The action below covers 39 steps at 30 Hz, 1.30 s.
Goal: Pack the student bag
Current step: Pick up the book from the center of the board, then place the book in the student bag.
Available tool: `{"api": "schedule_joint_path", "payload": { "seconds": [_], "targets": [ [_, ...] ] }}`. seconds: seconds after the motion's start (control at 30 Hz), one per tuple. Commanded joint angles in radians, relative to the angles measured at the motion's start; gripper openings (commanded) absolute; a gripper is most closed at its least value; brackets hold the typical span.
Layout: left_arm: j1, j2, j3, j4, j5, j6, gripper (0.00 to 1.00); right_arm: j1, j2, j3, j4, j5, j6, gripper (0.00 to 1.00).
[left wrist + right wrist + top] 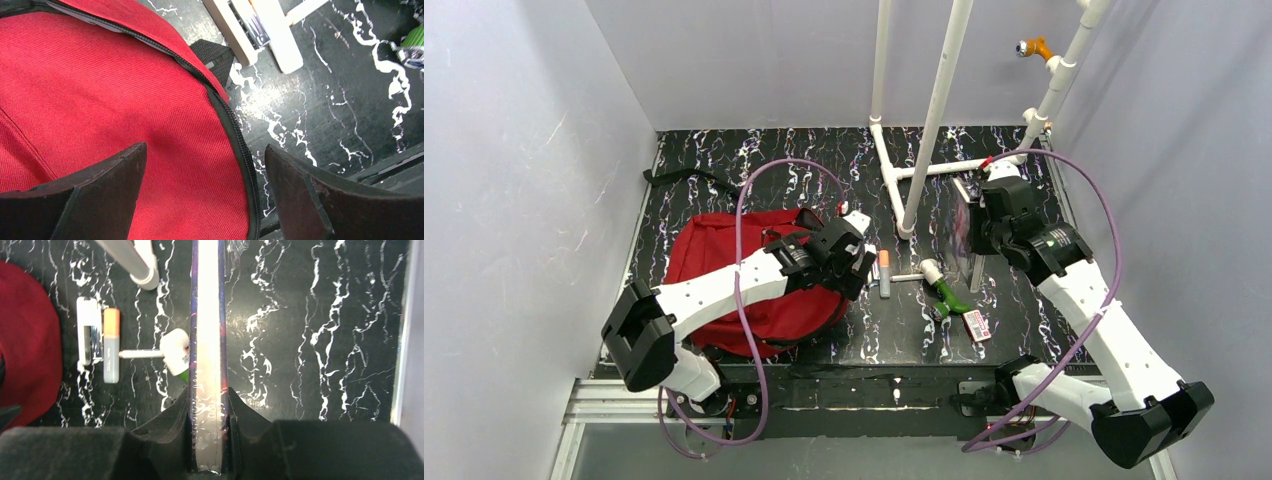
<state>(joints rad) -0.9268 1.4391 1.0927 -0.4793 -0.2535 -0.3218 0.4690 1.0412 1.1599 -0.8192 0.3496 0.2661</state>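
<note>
The right gripper (207, 402) is clamping a thin flat plastic-wrapped book (207, 315) edge-on between its two black fingers (170, 425). The book's shiny white edge is running straight to the top. A black tabletop veined with white (310, 340) is spreading on both sides. Just left of the book, a white round cap (175, 351) on a thin stick is lying. Further left, a grey stick with an orange end (111, 347) is lying alongside a small white rectangular block (89, 330). A white plastic pipe (137, 265) is crossing the upper left, and a red fabric backpack (25, 340) is filling the left edge.

Top camera looking steeply down from near side; wrist cameras pointing down, close to table (904, 335); all catching student bag (709, 245).
</note>
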Motion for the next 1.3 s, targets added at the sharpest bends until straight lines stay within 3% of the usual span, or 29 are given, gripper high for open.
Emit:
{"api": "schedule_joint_path", "payload": {
  "seconds": [0.0,0.1,0.17,0.43,0.5,0.63,0.9,1.0,1.13,1.27],
  "targets": [
    [-0.009,0.003,0.057,-0.080,0.023,0.046,0.87,0.000,-0.045,0.069,0.040,-0.084,0.010,0.01],
    [-0.029,0.003,0.078,-0.101,0.023,0.095,0.91,0.000,-0.045,0.070,0.030,-0.103,-0.002,0.01],
    [-0.044,0.023,0.104,-0.134,0.009,0.119,0.88,0.000,-0.039,0.070,0.027,-0.121,-0.014,0.01],
    [-0.047,0.126,0.163,-0.280,-0.185,0.168,0.54,0.000,-0.040,0.126,-0.032,-0.217,-0.039,0.01],
    [-0.047,0.123,0.156,-0.288,-0.232,0.202,0.50,0.000,-0.044,0.149,-0.059,-0.217,-0.055,0.01],
    [-0.047,0.067,0.163,-0.292,-0.286,0.223,0.24,0.000,-0.047,0.173,-0.098,-0.240,-0.102,0.01],
    [-0.043,-0.208,0.093,-0.140,-0.234,0.218,0.19,0.000,-0.006,0.180,-0.101,-0.641,-0.103,0.01],
    [-0.038,-0.259,0.060,-0.091,-0.269,0.222,0.13,0.000,0.014,0.174,-0.085,-0.777,-0.078,0.01],
    [-0.038,-0.296,0.047,-0.077,-0.349,0.228,0.00,0.000,0.020,0.149,0.008,-0.913,0.044,0.01],
    [-0.038,-0.369,-0.005,-0.024,-0.403,0.216,0.00,0.000,0.016,0.107,0.218,-1.035,0.296,0.01]
  ]
}}
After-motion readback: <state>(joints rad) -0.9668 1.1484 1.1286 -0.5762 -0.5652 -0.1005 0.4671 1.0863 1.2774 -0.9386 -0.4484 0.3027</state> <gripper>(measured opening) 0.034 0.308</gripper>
